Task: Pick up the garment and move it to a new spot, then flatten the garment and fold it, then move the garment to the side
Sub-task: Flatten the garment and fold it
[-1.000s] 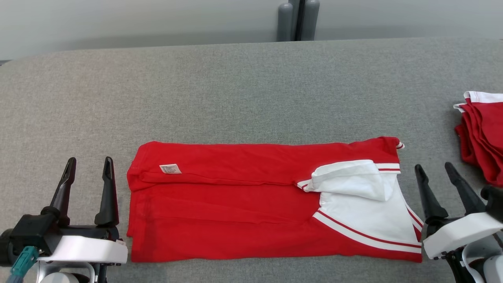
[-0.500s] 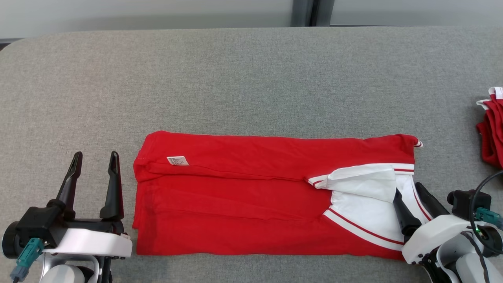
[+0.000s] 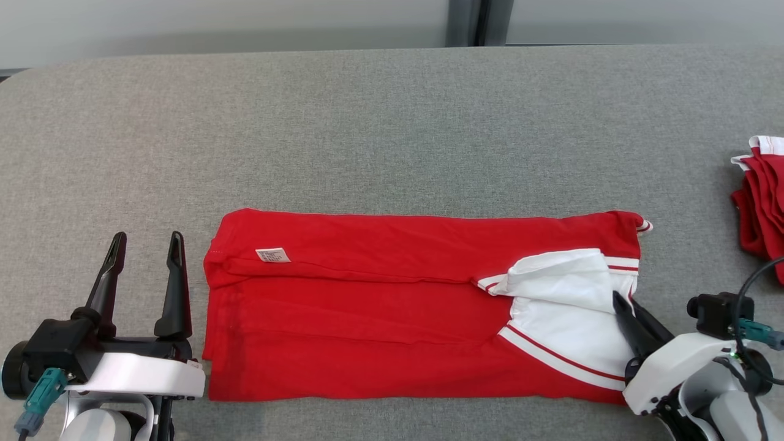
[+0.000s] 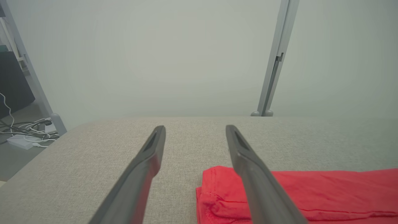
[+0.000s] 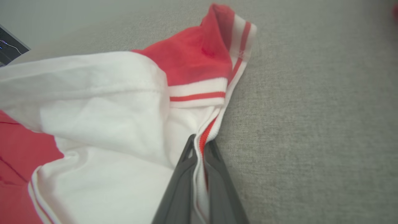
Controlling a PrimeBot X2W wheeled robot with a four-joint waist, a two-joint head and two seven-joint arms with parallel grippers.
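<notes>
Head view has the red garment [image 3: 367,306] lying flat as a long folded band across the lower middle of the frame on the grey padded table [image 3: 367,122]. A small white label [image 3: 272,255] sits near its upper left corner and a white collar section [image 3: 563,288] with red stripes at its right end. At the lower right, the right gripper [image 3: 623,301] reaches in from the corner on its white wrist, tilted up and to the left, its two dark fingers pressed together on the garment's right-hand edge. In the right wrist view those fingers rise from the bottom middle with the white-and-red trim [image 5: 203,137] pinched in the slit between them, white cloth spreading to the left and bare table to the right. At the lower left of the head view, the left gripper [image 3: 147,237] stands just beside the garment's left edge, fingers pointing up the frame and spread wide apart with nothing between them; the inner finger does not touch the cloth. In the left wrist view its fingers splay over bare table, the garment's red corner at the lower right, and a grey post [image 4: 273,62] stands upright beyond the table's far edge. A heap of red-and-white clothes [image 3: 759,202] lies at the right edge of the head view, well apart from the garment.
</notes>
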